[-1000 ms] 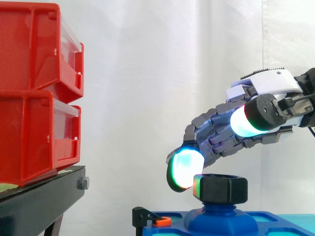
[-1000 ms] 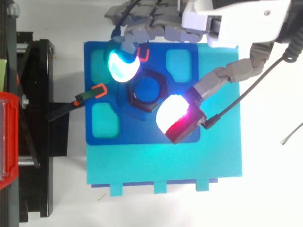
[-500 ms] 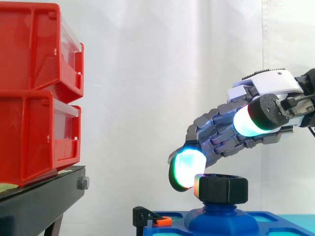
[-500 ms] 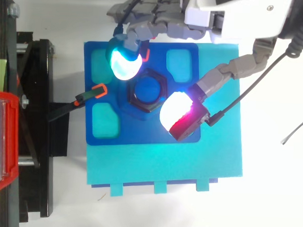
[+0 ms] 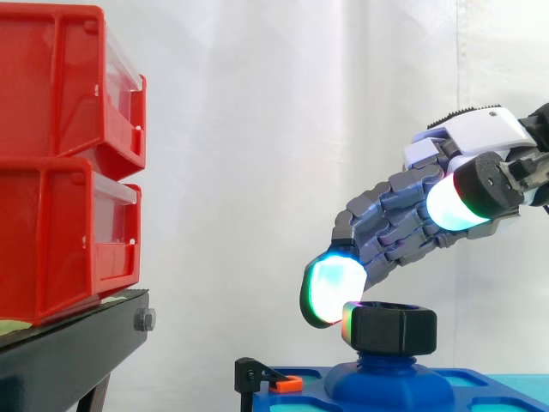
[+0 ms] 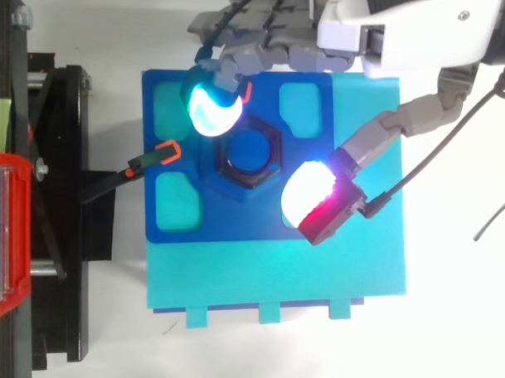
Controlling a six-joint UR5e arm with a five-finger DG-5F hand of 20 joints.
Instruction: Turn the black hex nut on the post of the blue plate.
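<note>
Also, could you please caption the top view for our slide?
Hand straddles the black hex nut on the blue plate, thumb clear.

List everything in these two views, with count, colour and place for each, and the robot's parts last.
bins: two, red, stacked on the stand at the left
stand: one, black, under the bins
curtain: one, white, behind everything
board: one, cyan, under the plate
plate: one, blue, on the board
post: one, blue, at the plate's middle
nut: one, black, six-sided, on the post
clamps: two, black with orange tips, at the plate's left and top edges in the top view
hand: one, grey and white, open above the plate
fingertips: glowing, one against the nut's side, the thumb's apart from it
</note>
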